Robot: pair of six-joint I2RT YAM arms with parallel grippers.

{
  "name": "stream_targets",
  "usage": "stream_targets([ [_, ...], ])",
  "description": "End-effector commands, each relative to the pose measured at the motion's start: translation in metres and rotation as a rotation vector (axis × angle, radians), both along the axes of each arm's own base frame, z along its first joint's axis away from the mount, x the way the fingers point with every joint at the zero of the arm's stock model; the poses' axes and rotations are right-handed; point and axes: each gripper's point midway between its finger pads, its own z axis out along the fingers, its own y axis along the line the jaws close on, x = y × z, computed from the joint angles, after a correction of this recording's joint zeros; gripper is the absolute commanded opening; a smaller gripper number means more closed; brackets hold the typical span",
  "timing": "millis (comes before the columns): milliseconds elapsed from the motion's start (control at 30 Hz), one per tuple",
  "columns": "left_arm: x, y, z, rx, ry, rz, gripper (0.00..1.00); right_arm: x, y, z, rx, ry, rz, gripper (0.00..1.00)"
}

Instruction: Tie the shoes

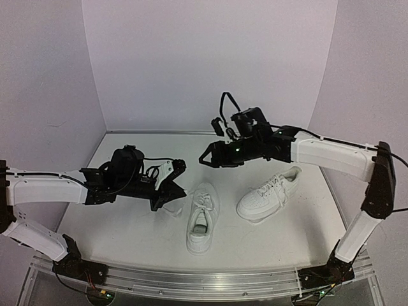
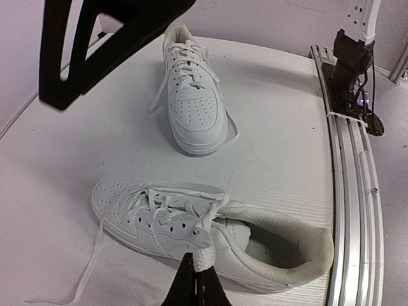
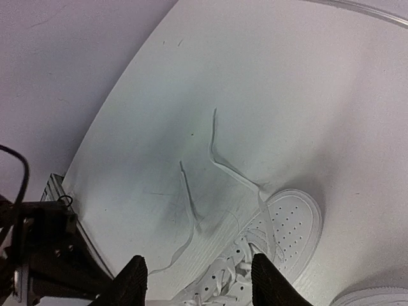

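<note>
Closest in, left gripper [image 2: 196,275] pinches a lace [image 2: 204,255] of the shoe [image 2: 191,223] near the table's [image 1: 127,236] front edge, probably keeping it taut. Meanwhile the right gripper [image 3: 199,277] hovers spread and empty above that shoe's toe, likely seeking the loose lace [image 3: 211,143]; second shoe [image 1: 271,194] lies rightward.

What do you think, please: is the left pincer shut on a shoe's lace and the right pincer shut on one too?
Not quite: the left pincer is shut on a lace, but the right pincer is open and holds nothing, as the right wrist view shows.
</note>
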Motion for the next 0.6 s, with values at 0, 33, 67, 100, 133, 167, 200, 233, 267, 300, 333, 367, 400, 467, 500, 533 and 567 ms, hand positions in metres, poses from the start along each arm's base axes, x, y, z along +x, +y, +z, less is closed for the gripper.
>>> stream_targets([
  [0,0.003,-0.007,0.013,-0.042,-0.037,-0.008,0.00,-0.024,-0.010,0.020,0.086,-0.075,0.091,0.50],
  [33,0.004,-0.008,0.012,-0.041,-0.035,-0.007,0.00,-0.030,-0.011,0.020,0.103,-0.074,0.107,0.49],
  [67,0.005,-0.010,0.011,-0.041,-0.034,-0.007,0.00,-0.034,-0.011,0.018,0.120,-0.072,0.121,0.49],
  [100,0.006,-0.011,0.011,-0.042,-0.033,-0.008,0.00,-0.038,-0.011,0.016,0.131,-0.065,0.131,0.49],
  [133,0.007,-0.013,0.012,-0.044,-0.033,-0.009,0.00,-0.040,-0.010,0.015,0.143,-0.059,0.141,0.49],
  [167,0.008,-0.014,0.012,-0.044,-0.031,-0.010,0.00,-0.042,-0.007,0.015,0.155,-0.052,0.155,0.48],
  [200,0.009,-0.016,0.012,-0.046,-0.031,-0.010,0.00,-0.044,-0.004,0.014,0.168,-0.041,0.170,0.48],
  [233,0.010,-0.017,0.013,-0.050,-0.032,-0.009,0.00,-0.047,-0.001,0.014,0.182,-0.032,0.183,0.47],
  [267,0.011,-0.018,0.014,-0.055,-0.034,-0.008,0.00,-0.049,0.003,0.014,0.193,-0.026,0.193,0.47],
  [300,0.011,-0.018,0.015,-0.058,-0.035,-0.008,0.00,-0.051,0.007,0.013,0.200,-0.020,0.204,0.47],
  [333,0.011,-0.019,0.016,-0.062,-0.037,-0.008,0.00,-0.053,0.010,0.010,0.205,-0.011,0.213,0.46],
  [367,0.012,-0.020,0.018,-0.065,-0.039,-0.008,0.00,-0.055,0.013,0.008,0.210,-0.002,0.221,0.46],
  [400,0.012,-0.020,0.019,-0.068,-0.040,-0.007,0.00,-0.056,0.016,0.006,0.215,0.006,0.227,0.46],
  [467,0.013,-0.020,0.019,-0.070,-0.039,-0.005,0.00,-0.061,0.023,0.007,0.239,0.006,0.251,0.45],
  [500,0.013,-0.020,0.019,-0.070,-0.039,-0.004,0.00,-0.065,0.027,0.006,0.247,0.010,0.264,0.45],
  [533,0.013,-0.021,0.019,-0.070,-0.038,-0.005,0.00,-0.069,0.031,0.005,0.250,0.014,0.277,0.45],
  [567,0.013,-0.021,0.019,-0.070,-0.038,-0.005,0.00,-0.073,0.035,0.003,0.248,0.016,0.290,0.45],
])
